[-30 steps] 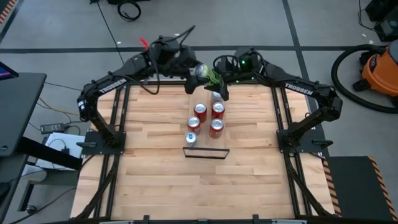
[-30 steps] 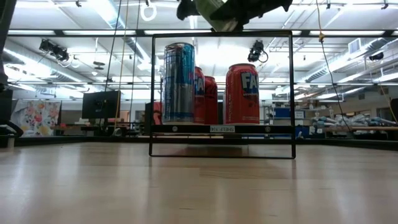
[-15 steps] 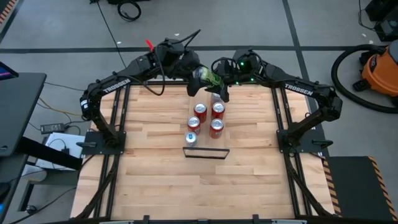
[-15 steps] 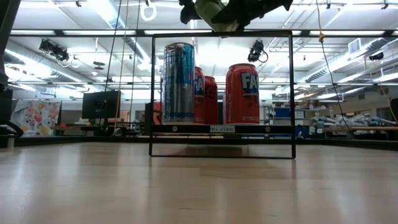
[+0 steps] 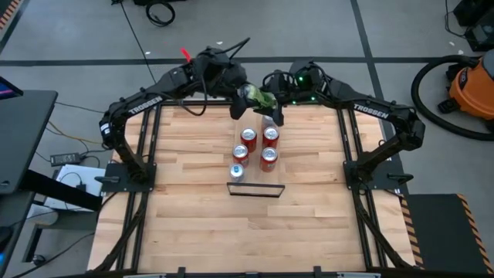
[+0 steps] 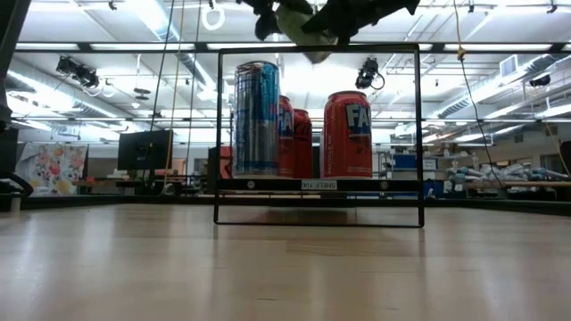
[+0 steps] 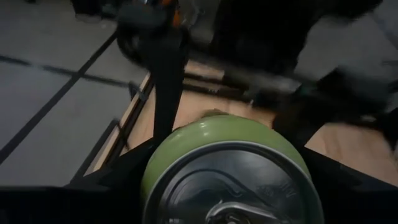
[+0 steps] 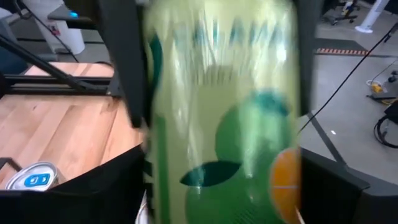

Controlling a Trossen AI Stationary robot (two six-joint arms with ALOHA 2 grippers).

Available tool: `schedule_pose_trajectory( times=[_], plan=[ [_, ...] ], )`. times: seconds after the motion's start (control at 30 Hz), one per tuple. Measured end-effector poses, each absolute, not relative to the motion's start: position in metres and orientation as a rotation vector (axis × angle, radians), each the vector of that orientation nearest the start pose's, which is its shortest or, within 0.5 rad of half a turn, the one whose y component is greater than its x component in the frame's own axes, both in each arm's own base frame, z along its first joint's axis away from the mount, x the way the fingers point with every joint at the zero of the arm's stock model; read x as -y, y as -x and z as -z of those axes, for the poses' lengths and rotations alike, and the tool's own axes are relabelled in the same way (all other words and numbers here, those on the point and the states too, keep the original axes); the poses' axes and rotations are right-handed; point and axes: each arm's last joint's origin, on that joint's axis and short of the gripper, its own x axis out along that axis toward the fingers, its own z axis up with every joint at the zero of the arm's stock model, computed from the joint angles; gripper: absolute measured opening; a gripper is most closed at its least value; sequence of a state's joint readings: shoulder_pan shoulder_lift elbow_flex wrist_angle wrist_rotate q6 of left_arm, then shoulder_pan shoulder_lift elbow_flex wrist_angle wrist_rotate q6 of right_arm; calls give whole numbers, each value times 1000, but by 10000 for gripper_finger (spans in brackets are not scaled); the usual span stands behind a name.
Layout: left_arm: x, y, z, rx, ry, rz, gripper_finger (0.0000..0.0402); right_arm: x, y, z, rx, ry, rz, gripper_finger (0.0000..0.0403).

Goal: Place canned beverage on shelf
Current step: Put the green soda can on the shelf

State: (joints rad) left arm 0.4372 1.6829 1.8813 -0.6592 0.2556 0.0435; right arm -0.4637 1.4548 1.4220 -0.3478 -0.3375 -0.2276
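A green canned beverage (image 5: 261, 97) hangs high over the table's far middle, between my two grippers. My left gripper (image 5: 248, 93) comes at it from the table's left and is shut on it. My right gripper (image 5: 269, 100) comes from the right and stands open. Its fingers (image 8: 109, 190) flank the can's printed wall (image 8: 224, 112). Whether they still touch the can does not show. The shelf (image 6: 321, 185), a narrow raised board with black wire rails, carries several cans: red ones (image 5: 268, 157) and a tall blue one (image 6: 257, 116). My left gripper pinches the green can's wall just behind its top rim (image 7: 155, 165) between the two fingers. The fingers reach in almost level from the table's left and lie along the can. The pull-tab end (image 7: 233, 186) faces the wrist. The can hangs clear of the shelf.
The shelf's near wire rail (image 5: 256, 188) stands at the table's middle. A silver can top (image 8: 31, 177) lies below the grippers. Bare wooden tabletop (image 5: 231, 232) stretches toward the near edge and to both sides.
The can's silver end, which showed beside my left gripper in the high view, is now covered by that gripper. In the low view the green can has shifted a little and shows blurred.
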Motion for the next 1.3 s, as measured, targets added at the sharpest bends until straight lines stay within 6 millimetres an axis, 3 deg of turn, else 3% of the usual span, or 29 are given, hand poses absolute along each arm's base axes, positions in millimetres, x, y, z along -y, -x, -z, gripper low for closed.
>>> schedule_pose_trajectory(
  times=[0.2,0.37,0.53,0.7,0.93,1.3],
  plan=[
    [-152,-330,-427,-463,97,-178,304,137,-294,-383,-367,83,120,395],
    [-164,-323,-425,-485,109,-207,304,140,-286,-387,-370,83,150,395],
    [-189,-312,-416,-533,139,-279,304,135,-273,-390,-434,97,210,397],
    [-217,-314,-381,-680,228,-280,304,129,-257,-399,-459,104,274,396],
    [-239,-328,-333,-851,256,-220,305,122,-245,-395,-552,37,289,394],
    [-239,-359,-283,-965,248,-125,305,118,-246,-390,-598,16,295,394]
  ],
)
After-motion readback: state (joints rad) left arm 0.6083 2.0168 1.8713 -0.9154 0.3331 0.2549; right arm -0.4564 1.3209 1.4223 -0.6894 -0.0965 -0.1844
